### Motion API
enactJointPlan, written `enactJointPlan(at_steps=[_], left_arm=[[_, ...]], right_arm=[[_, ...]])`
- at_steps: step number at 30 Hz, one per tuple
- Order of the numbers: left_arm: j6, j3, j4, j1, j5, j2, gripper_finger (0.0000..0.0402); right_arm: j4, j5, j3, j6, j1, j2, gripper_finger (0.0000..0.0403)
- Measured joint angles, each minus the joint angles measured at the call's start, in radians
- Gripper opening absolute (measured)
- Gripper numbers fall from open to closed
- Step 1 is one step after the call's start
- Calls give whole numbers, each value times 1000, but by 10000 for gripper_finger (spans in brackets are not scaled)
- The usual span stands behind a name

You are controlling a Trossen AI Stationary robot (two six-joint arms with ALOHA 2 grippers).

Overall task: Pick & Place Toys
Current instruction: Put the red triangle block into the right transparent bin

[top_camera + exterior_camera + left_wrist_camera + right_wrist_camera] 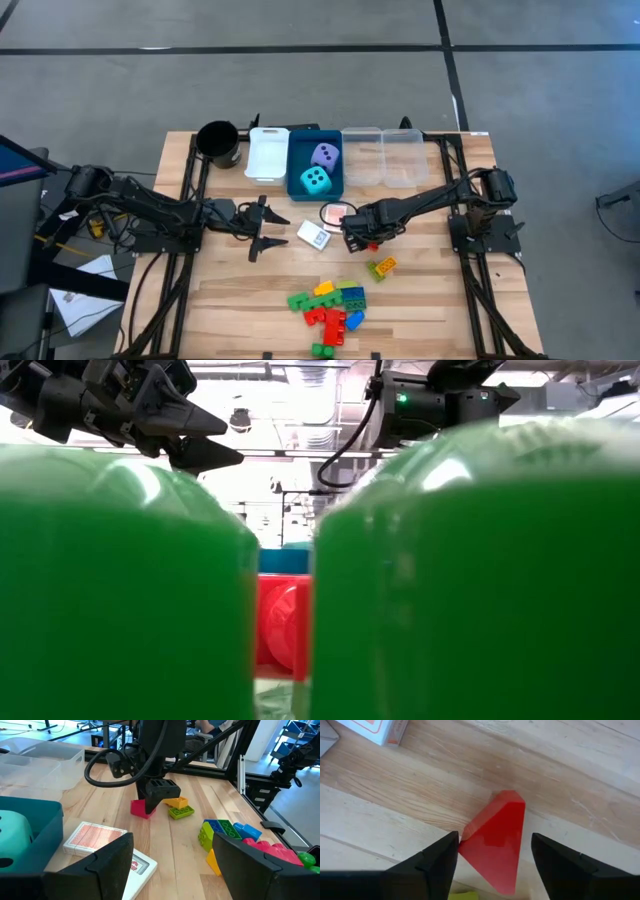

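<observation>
Two dice (318,168) already sit in the blue tray (296,160); the rest is judged still to do. Left gripper (262,228) hovers spread and empty, card packs (313,236) just beyond its fingertips. Right gripper (492,851) straddles a red brick (496,845), one finger touching it, with the brick pile (330,305) well apart.

The worktop (420,290) is pale wood in planks, matt, with visible grain and faint scratches. The red brick (496,840) is glossy hard plastic, its smooth faces catching light; the green brick (120,590) close to the low camera shines the same way. The 2 dice, cyan (316,180) and lavender (325,154), look soft and matt like cloth or foam. The blue tray (296,165) is smooth opaque plastic, the clear trays (382,150) translucent plastic. The card pack (95,839) looks like printed card with a slight sheen. The right gripper (490,852) has matt black plastic fingers.
</observation>
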Motion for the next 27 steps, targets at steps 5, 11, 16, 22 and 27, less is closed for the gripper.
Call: enactJointPlan(at_steps=[5,11,16,22,27], left_arm=[[0,0,0,0,0,0,266],[0,0,0,0,0,0,266],[0,0,0,0,0,0,266],[0,0,0,0,0,0,266],[0,0,0,0,0,0,266]], right_arm=[[-2,-30,0,10,0,0,184],[-2,-45,1,-26,3,0,157],[-8,-51,1,-76,3,0,157],[-154,-74,74,-124,3,1,157],[-288,13,177,-141,0,1,157]])
